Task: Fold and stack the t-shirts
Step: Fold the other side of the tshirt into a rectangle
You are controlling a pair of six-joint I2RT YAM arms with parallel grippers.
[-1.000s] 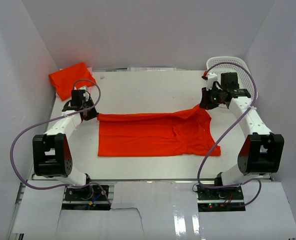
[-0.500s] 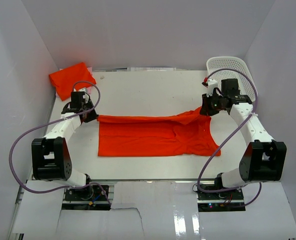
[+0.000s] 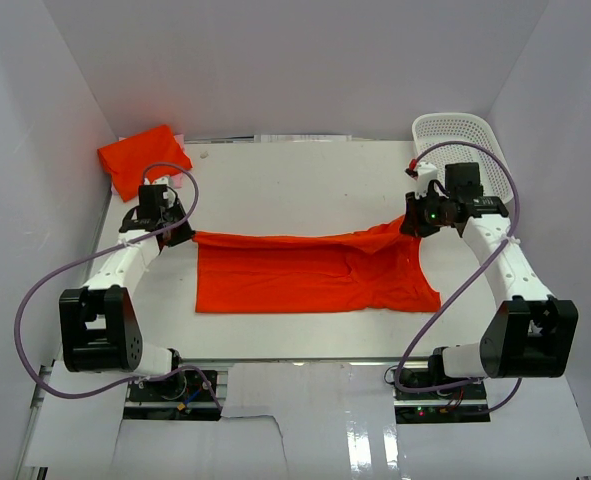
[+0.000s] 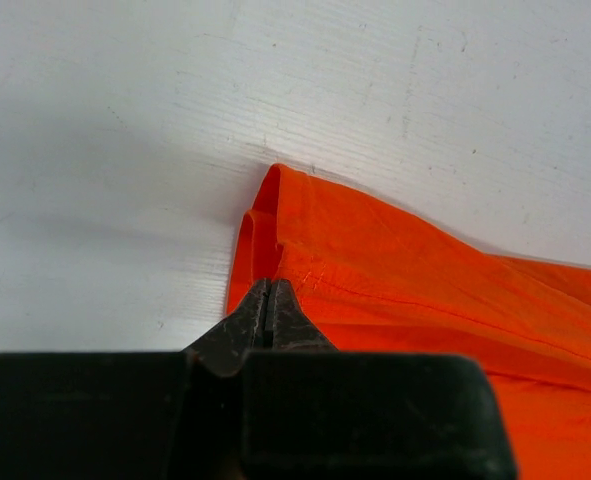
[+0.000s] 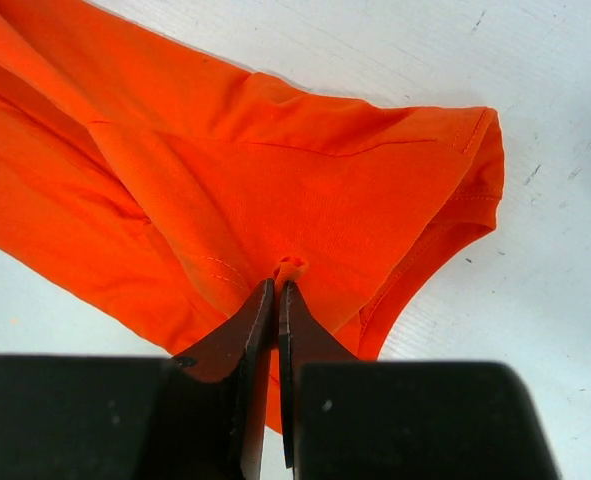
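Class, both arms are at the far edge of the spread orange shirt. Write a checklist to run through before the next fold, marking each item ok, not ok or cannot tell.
1. Left gripper shut on the far left corner of the spread t-shirt: ok.
2. Right gripper shut on its far right end: ok.
3. Right pinch deep enough to hold: cannot tell.
4. Fabric lying flat: not ok, creased and raised at the right end.
5. Folded t-shirt apart from the spread one: ok.
6. Basket apart from the fabric: ok.
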